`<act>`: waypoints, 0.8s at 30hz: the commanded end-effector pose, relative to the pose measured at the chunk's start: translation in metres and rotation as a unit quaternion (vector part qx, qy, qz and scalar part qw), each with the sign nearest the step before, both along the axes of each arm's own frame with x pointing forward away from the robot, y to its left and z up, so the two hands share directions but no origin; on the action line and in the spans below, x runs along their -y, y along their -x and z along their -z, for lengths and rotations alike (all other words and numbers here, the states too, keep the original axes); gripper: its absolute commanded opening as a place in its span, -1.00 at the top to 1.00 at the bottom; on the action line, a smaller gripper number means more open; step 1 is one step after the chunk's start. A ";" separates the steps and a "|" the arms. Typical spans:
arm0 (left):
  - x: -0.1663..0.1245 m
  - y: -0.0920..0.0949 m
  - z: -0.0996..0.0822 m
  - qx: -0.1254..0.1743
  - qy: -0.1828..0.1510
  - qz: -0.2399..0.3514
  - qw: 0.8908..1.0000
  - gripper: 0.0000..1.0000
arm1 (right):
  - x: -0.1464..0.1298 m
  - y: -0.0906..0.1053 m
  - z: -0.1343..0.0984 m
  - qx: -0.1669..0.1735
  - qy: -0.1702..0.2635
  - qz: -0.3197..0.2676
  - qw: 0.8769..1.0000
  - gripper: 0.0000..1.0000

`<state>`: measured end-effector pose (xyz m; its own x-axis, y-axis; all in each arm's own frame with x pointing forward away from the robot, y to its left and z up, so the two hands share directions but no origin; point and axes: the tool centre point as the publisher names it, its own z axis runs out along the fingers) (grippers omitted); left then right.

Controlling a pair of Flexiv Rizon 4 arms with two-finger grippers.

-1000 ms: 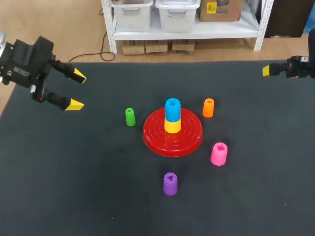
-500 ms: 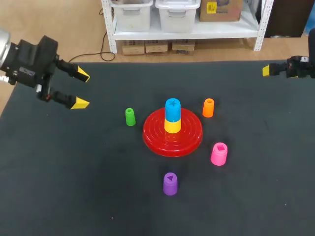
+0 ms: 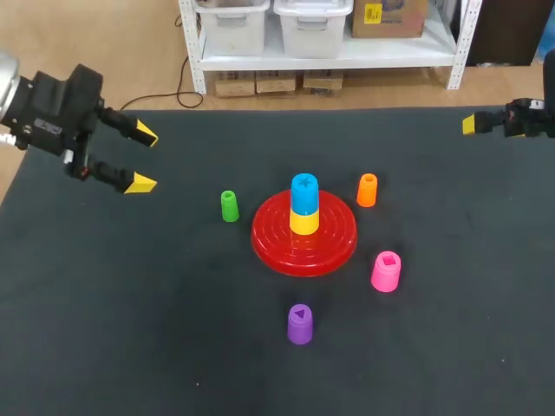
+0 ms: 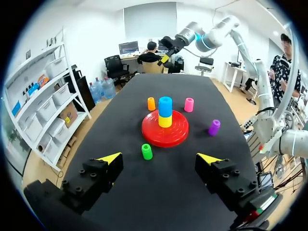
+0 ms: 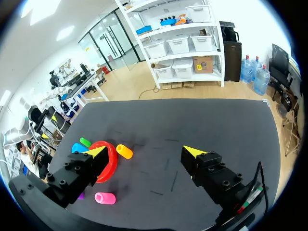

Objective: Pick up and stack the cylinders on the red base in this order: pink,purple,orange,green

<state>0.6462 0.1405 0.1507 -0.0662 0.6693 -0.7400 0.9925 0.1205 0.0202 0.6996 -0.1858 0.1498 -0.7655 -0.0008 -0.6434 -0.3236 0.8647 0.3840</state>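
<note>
Drift of the left gripper (image 3: 141, 159), spread and empty, has stopped; the pink cylinder (image 3: 386, 271) lies far ahead, unpicked, and the right gripper (image 5: 145, 151) waits spread too.

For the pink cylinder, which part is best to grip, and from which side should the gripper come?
Grip the pink cylinder across its round side wall, coming straight down with the right gripper, the nearer one. It stands upright, apart from the red base, so its two sides are probably free to clamp.
</note>
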 end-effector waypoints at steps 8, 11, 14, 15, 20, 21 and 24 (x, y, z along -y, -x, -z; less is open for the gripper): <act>0.004 0.004 0.003 -0.004 -0.003 -0.006 1.000 -1.00 | 0.000 0.000 0.000 0.000 0.000 0.000 1.000 -1.00; 0.003 0.006 0.002 -0.004 -0.002 -0.006 1.000 -1.00 | 0.000 0.000 0.000 0.000 0.000 0.000 1.000 -1.00; 0.002 0.007 0.003 -0.004 -0.003 -0.007 1.000 -1.00 | 0.000 0.000 0.000 0.000 0.000 0.000 1.000 -1.00; 0.003 0.007 0.002 -0.003 -0.003 -0.007 1.000 -1.00 | 0.000 0.000 0.000 0.000 0.000 0.000 1.000 -1.00; 0.002 0.007 0.000 -0.002 0.000 -0.010 1.000 -1.00 | 0.000 0.000 0.000 0.000 0.000 0.000 1.000 -1.00; 0.002 0.007 0.000 -0.002 0.000 -0.010 1.000 -1.00 | 0.000 0.000 0.000 0.000 0.000 0.000 1.000 -1.00; 0.004 0.007 0.001 0.000 -0.002 -0.006 1.000 -1.00 | 0.000 0.000 0.000 0.000 0.000 0.000 1.000 -1.00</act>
<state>0.6407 0.1374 0.1506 -0.0766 0.6699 -0.7385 0.9913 0.1308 0.0158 0.6996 -0.1857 0.1498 -0.7655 -0.0008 -0.6434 -0.3237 0.8647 0.3840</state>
